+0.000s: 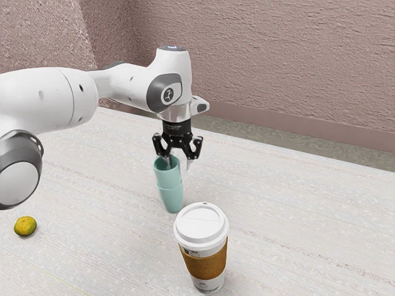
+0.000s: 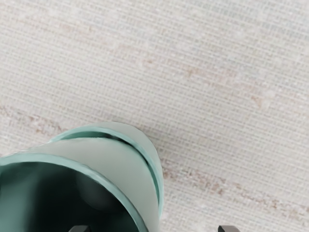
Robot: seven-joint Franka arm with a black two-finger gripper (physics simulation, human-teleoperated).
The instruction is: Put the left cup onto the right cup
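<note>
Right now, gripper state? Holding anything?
Gripper: open, astride the rim of the upper teal cup, holding nothing.

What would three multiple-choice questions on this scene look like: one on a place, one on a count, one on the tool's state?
1. Where is the small yellow-green fruit?
A) on the table, at the exterior view's left
B) inside a cup
C) on a shelf

2. How many teal cups are there?
A) one
B) two, nested
C) four

3. The tool is:
A) shut on a spoon
B) lying flat
C) open, fingers either side of the upper cup wall

Answers:
1 A, it lies alone on the table.
2 B, two rims show in the wrist view.
3 C, the fingers stand wider than the thin wall.
</note>
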